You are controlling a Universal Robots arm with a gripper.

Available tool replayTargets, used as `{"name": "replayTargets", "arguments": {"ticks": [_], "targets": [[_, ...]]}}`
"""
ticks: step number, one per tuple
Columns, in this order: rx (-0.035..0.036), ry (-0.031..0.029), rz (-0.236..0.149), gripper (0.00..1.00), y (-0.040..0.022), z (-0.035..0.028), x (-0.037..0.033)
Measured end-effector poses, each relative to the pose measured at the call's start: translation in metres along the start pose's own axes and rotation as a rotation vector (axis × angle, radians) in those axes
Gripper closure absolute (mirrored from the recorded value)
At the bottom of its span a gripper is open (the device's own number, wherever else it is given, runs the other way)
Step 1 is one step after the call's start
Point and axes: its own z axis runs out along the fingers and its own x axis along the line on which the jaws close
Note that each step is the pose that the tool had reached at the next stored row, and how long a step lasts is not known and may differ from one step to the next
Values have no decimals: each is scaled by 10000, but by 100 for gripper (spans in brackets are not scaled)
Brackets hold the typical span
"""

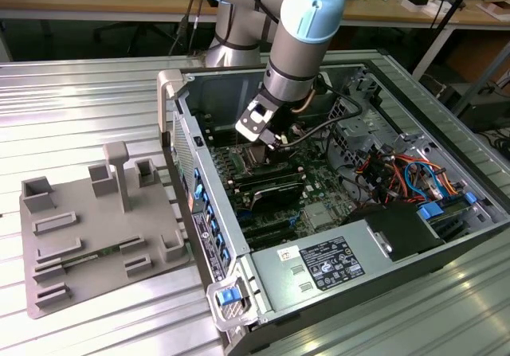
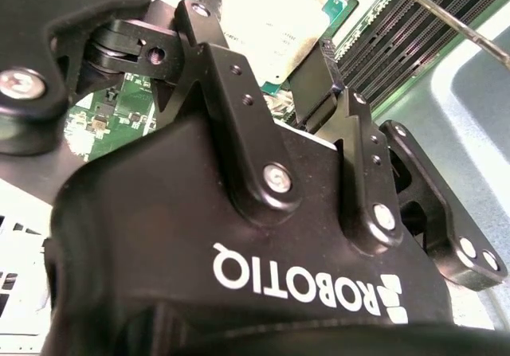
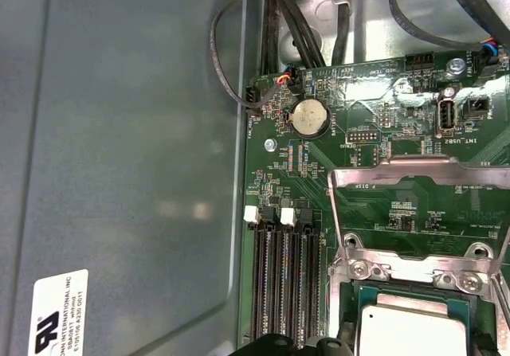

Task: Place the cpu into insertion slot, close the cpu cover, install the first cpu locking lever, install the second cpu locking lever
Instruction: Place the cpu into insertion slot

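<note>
The gripper (image 2: 255, 44) hung close over the motherboard (image 2: 103, 109). Its two black fingers (image 2: 317, 81) were spread apart with nothing clamped between them, and its own dark body blocked much of the board in the second wrist view. Through the gap between the fingers lay the cpu (image 2: 275, 21), flat and pale-topped, with its far edge cut off by the picture's border.

In the first wrist view the cpu (image 3: 406, 332) sat in the insertion slot (image 3: 414, 276). Only part of the chip showed, and a dark scrap of the gripper intruded just beside it. The cpu cover (image 3: 390, 169) stood raised off the chip, with green board visible through its cut-out centre. One side of the frame ran out of the picture.

A thin metal rod (image 2: 446, 13) crossed over the long black memory slots (image 2: 398, 29). Whether it was a locking lever could not be told.

In the exterior view the arm (image 1: 295, 45) reached down into the open computer case (image 1: 179, 133), and its wrist covered most of the socket area. Near it in the case were a tangle of cables (image 1: 398, 169) and the grey power supply box (image 1: 335, 264). A grey fixture plate (image 1: 88, 213) lay beside the case on the ribbed metal table (image 1: 72, 101).
</note>
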Motion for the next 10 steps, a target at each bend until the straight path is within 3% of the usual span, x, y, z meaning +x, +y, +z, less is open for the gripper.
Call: {"name": "replayTargets", "arguments": {"ticks": [8,10], "targets": [[-4,2,0,44,1,3,2],[-2,-8,0,39,0,1,0]]}}
